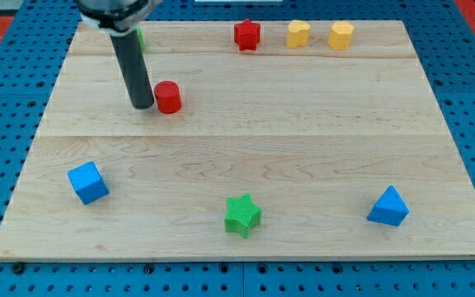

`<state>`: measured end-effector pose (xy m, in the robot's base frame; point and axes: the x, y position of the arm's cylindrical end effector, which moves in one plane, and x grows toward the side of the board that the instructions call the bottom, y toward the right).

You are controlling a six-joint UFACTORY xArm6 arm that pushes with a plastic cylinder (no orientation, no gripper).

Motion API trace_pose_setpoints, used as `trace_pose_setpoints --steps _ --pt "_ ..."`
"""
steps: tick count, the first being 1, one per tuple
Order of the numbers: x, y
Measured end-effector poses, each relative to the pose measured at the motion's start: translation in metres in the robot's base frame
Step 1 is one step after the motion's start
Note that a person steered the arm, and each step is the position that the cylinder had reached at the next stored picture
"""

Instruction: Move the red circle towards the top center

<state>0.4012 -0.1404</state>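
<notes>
The red circle [168, 96] lies on the wooden board [303, 140] in its upper left part. My tip [143, 106] stands right beside it on the view's left, touching or almost touching it. The dark rod rises from there to the view's top left. At the board's top centre stands a red star-like block [246, 35].
Two yellow blocks [298, 34] [341, 35] sit at the top, right of the red star. A green block [139, 37] is mostly hidden behind the rod. A blue cube [87, 182] is at lower left, a green star [242, 215] at bottom centre, a blue triangle [388, 207] at lower right.
</notes>
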Motion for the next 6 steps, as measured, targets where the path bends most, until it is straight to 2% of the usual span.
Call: trace_pose_setpoints --steps 1,3,4,6 --pt "0.010 0.038" --pt "-0.089 0.044" --pt "-0.088 0.010" --pt "-0.117 -0.005"
